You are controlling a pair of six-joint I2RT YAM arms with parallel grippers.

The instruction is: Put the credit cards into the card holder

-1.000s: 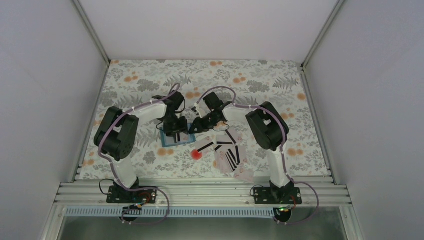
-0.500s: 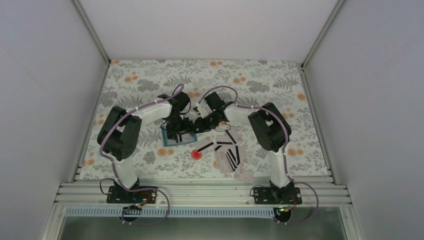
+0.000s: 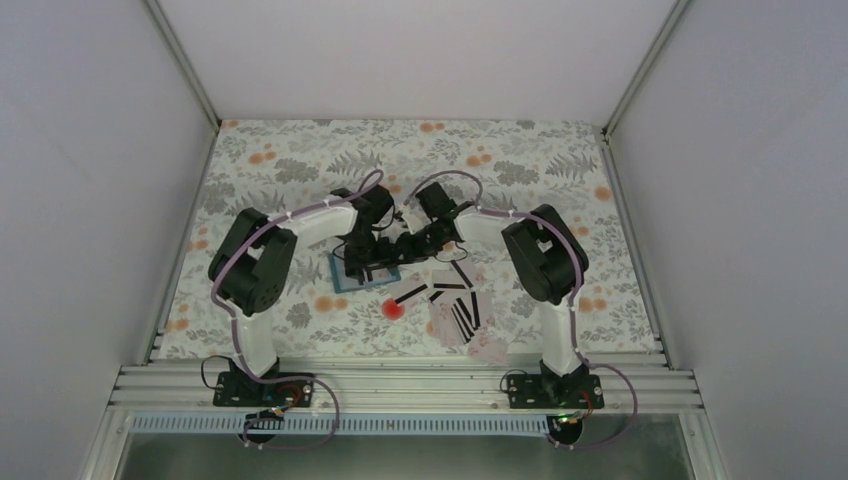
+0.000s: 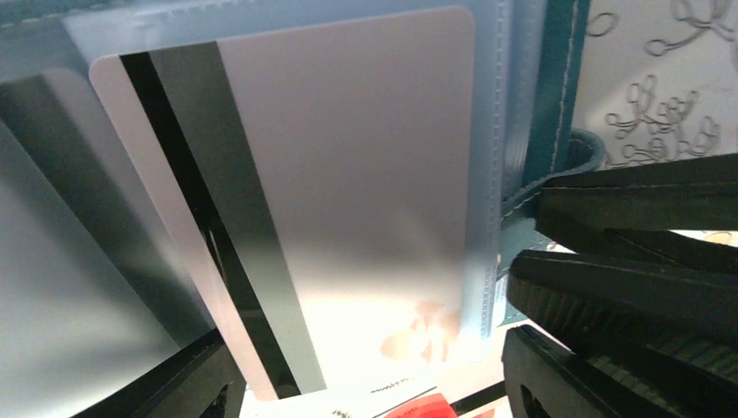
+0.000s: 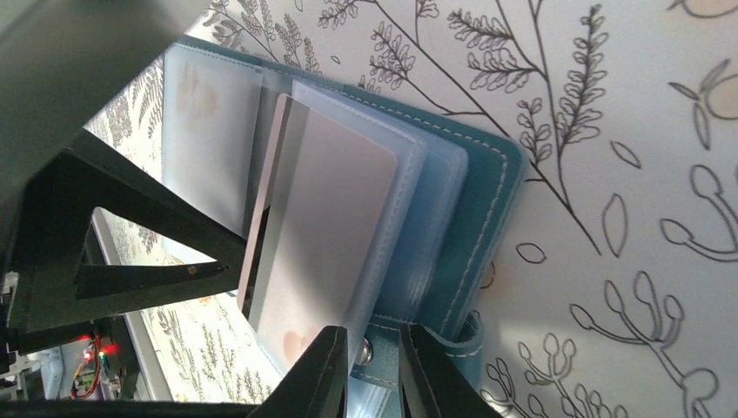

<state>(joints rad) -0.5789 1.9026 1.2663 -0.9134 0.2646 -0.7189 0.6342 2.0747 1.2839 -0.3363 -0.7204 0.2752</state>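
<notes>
The blue card holder (image 3: 343,276) lies open on the flowered table, its teal cover (image 5: 477,205) under clear sleeves. A pale credit card (image 4: 348,174) with a black stripe sits partly inside one sleeve, also seen in the right wrist view (image 5: 322,226). My left gripper (image 4: 370,366) stands open over it, one finger on each side of the card without pinching it. My right gripper (image 5: 374,361) is shut on the holder's snap tab (image 5: 452,348) at the cover's edge. Several more credit cards (image 3: 455,305) lie fanned out right of the holder.
A round red spot (image 3: 393,308) lies on the cloth just in front of the holder. The red spot's edge (image 4: 426,407) shows below the sleeve. Both grippers (image 3: 380,250) are crowded close together over the holder. Grey walls close in the table on three sides.
The left gripper's jaws have spread wider around the card, and the left arm has shifted right toward the holder's middle. The right gripper keeps its hold on the tab.
</notes>
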